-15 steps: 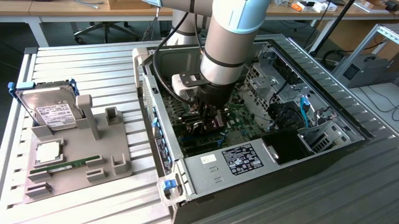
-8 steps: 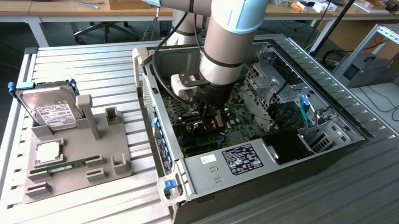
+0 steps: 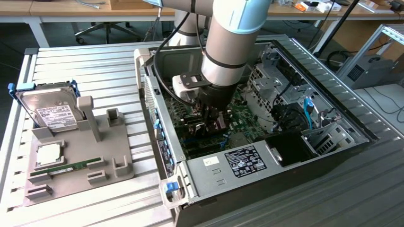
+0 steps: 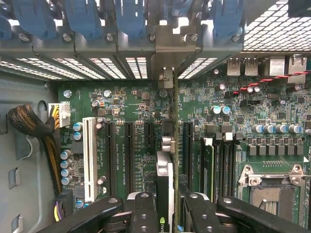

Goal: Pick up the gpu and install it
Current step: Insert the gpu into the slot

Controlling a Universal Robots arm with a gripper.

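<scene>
From outside, the gripper point(image 3: 208, 124) is deep inside the case point(image 3: 328, 101); on the wrist view its fingers point(image 4: 145, 213) clamp the gpu point(image 4: 164, 187) edge-on above the board point(image 4: 121, 104); picked up, seemingly not seated yet.

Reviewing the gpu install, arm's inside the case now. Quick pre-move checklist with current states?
1. gpu clamped edge-on in end effector: ok.
2. End effector inside the open PC case, over the motherboard: ok.
3. Card's bracket end points toward the rear slot covers: ok.
4. Card seated in a slot: cannot tell.
5. Black cable bundle sits off to the side of the card: ok.
</scene>
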